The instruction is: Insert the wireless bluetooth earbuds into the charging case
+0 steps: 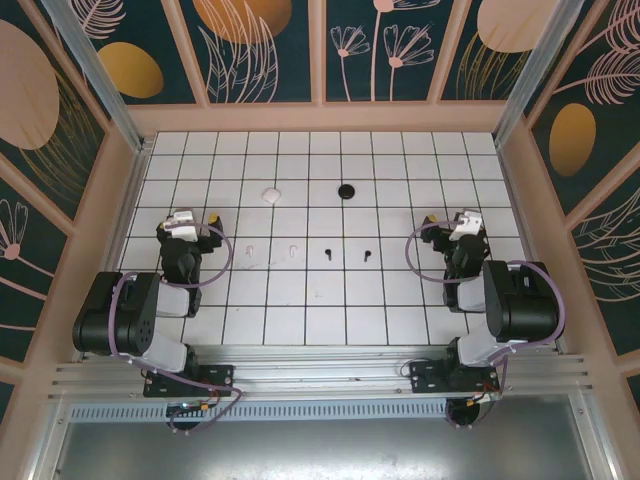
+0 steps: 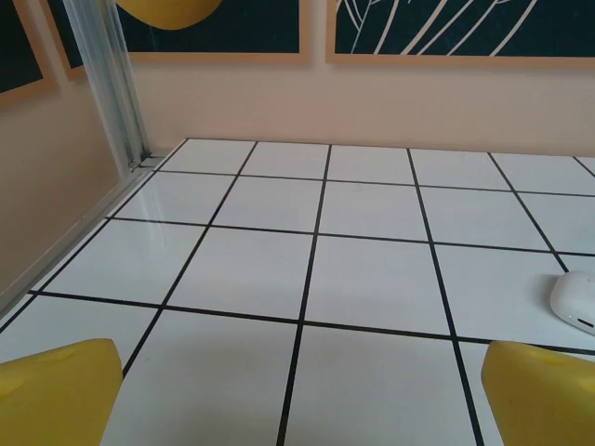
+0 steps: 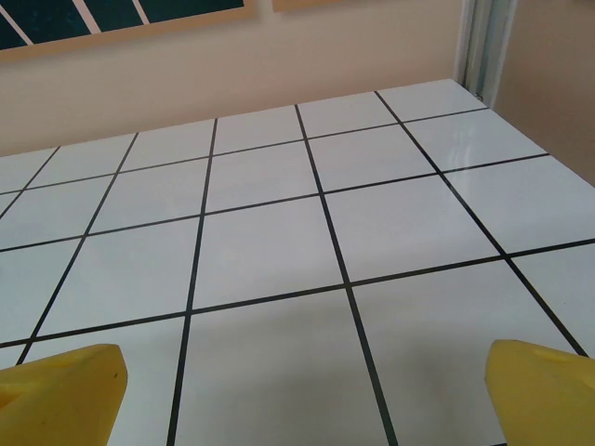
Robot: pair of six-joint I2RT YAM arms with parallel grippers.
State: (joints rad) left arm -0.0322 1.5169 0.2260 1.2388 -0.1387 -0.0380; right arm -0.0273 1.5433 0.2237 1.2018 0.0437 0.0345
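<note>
Surface: white tiled table (image 1: pixel 400 320) with black grid lines, peach walls, teal floral panels beyond.
Left gripper (image 1: pixel 188 216): jaws spread fully, nothing held. It hovers low over the left side; in its wrist view the yellow fingertips (image 2: pixel 56 390) frame bare tile.
Right gripper (image 1: pixel 460 218): same state, wide open and empty, over the right side.
Earbuds: four in a row across mid-table, between the grippers and well apart from both. These are the outer white earbud (image 1: pixel 250 250), inner white earbud (image 1: pixel 291 249), inner black earbud (image 1: pixel 328 253) and outer black earbud (image 1: pixel 367 254).
Cases: the white case (image 1: pixel 271 194) and black case (image 1: pixel 347 190) sit farther back, beyond the row. Can't tell whether the lids are open.
Orientation: each bud appears to lie flat, long axis roughly near-far, head at the far end and stem towards the arms. They are tiny, so confidence is low.
Handling (judgement): very light, rigid and glossy, so likely to skid or flip under a pinch.
Grip point (judgement): close across the stem just below the head, jaws crosswise to the long axis.
</note>
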